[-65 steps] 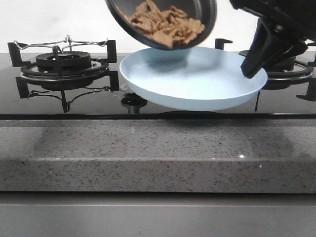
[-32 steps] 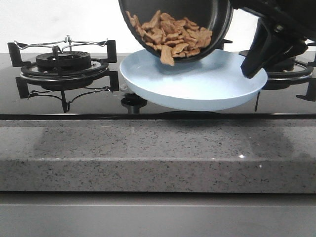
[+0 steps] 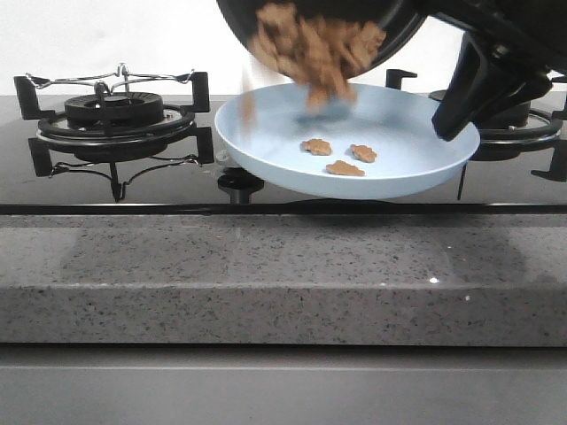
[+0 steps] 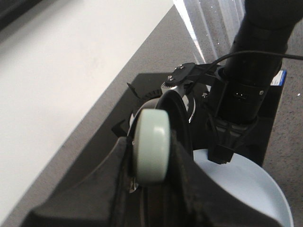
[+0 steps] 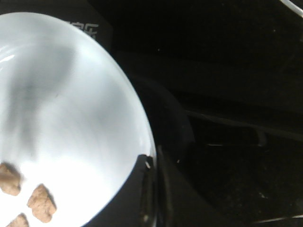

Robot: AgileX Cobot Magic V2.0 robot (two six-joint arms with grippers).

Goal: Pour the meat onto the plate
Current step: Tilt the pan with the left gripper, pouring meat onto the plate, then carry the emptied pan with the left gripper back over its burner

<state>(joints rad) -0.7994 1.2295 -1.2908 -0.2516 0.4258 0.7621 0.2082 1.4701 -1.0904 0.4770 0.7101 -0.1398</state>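
Observation:
The pale blue plate (image 3: 399, 146) is held tilted above the stove, with my right gripper (image 3: 454, 115) shut on its right rim. The right wrist view shows that rim pinched between the fingers of the right gripper (image 5: 152, 163). A black frying pan (image 3: 390, 22) is tipped steeply over the plate. The meat (image 3: 314, 49) spills from it in a blurred orange-brown mass. Three pieces (image 3: 341, 155) lie on the plate (image 5: 71, 118), and these pieces (image 5: 40, 203) also show in the right wrist view. My left gripper (image 4: 150, 144) is shut on the pan's pale green handle (image 4: 150, 137).
A gas burner with a black grate (image 3: 115, 115) stands at the left. Another burner (image 3: 532, 128) sits behind the plate at the right. A stove knob (image 3: 237, 181) is under the plate's left edge. The speckled granite counter (image 3: 283, 274) runs across the front.
The pan has tipped further and shifted slightly right. Meat that sat heaped inside now pours out, and three pieces have landed on the plate. The plate and right gripper stayed put.

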